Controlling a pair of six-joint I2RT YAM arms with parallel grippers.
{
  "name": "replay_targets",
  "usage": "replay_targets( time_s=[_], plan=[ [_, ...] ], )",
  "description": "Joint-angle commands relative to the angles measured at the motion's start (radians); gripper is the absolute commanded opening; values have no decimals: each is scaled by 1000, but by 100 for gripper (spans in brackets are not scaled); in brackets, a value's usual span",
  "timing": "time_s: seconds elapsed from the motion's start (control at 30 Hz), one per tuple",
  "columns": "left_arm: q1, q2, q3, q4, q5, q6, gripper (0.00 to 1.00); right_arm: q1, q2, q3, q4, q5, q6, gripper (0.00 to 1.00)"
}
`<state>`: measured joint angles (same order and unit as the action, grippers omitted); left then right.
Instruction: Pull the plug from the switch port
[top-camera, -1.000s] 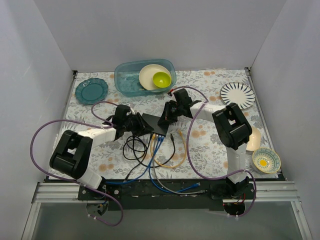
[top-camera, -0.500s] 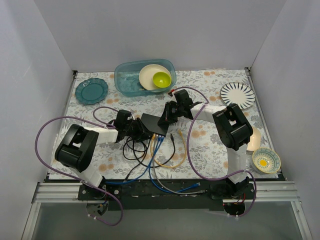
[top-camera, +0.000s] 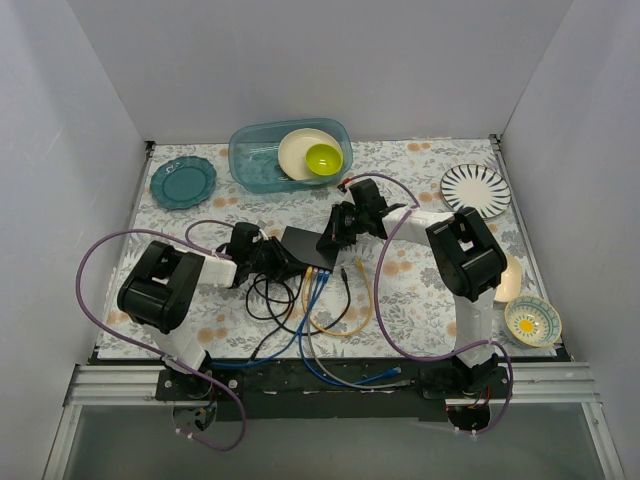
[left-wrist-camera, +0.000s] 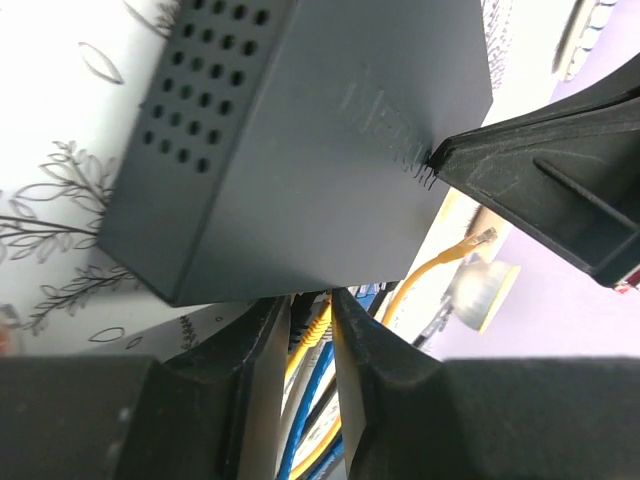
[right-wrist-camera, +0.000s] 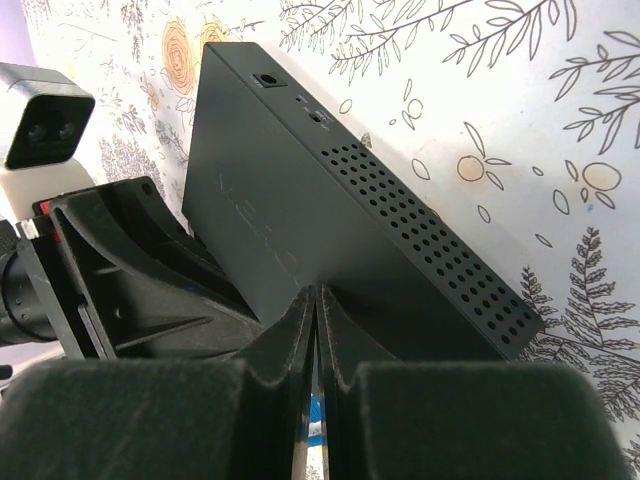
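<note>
The black switch (top-camera: 308, 247) lies flat mid-table; it also shows in the left wrist view (left-wrist-camera: 300, 130) and the right wrist view (right-wrist-camera: 300, 230). Blue, yellow and black cables (top-camera: 318, 300) run from its near edge. My left gripper (top-camera: 277, 259) is at that edge. In the left wrist view it (left-wrist-camera: 305, 335) is slightly open round a yellow plug (left-wrist-camera: 314, 332) seated in a port, with a blue plug beside it. My right gripper (top-camera: 333, 235) is shut, its tips (right-wrist-camera: 316, 295) pressed on the switch's top. A loose yellow plug end (left-wrist-camera: 482, 237) lies beyond.
A teal see-through tub (top-camera: 250, 160) with a cream plate and a green bowl (top-camera: 323, 158) stands at the back. A teal plate (top-camera: 183, 181) lies back left, a striped plate (top-camera: 475, 189) back right. A small patterned bowl (top-camera: 532, 320) sits front right. Cable loops (top-camera: 270, 295) lie near the front.
My left arm has lowered its gripper at the switch's socket edge, and its jaws have narrowed. The right gripper has stayed on the switch.
</note>
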<state>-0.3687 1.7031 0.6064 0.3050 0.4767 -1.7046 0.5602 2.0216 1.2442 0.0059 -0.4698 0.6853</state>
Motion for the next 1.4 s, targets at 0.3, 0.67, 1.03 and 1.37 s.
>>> replay_targets(
  time_s=[0.3, 0.67, 1.03, 1.37],
  plan=[
    [50, 87, -65, 69, -13, -43, 12, -5, 48, -72, -161, 117, -50, 11],
    [48, 47, -95, 68, 23, -15, 0, -3, 46, -75, -158, 115, -49, 11],
    [63, -126, -221, 3, 23, -4, 0, -5, 58, -60, -155, 117, -46, 10],
    [249, -499, -85, -575, -323, 160, 12, -6, 43, -57, -188, 146, -70, 10]
  ],
)
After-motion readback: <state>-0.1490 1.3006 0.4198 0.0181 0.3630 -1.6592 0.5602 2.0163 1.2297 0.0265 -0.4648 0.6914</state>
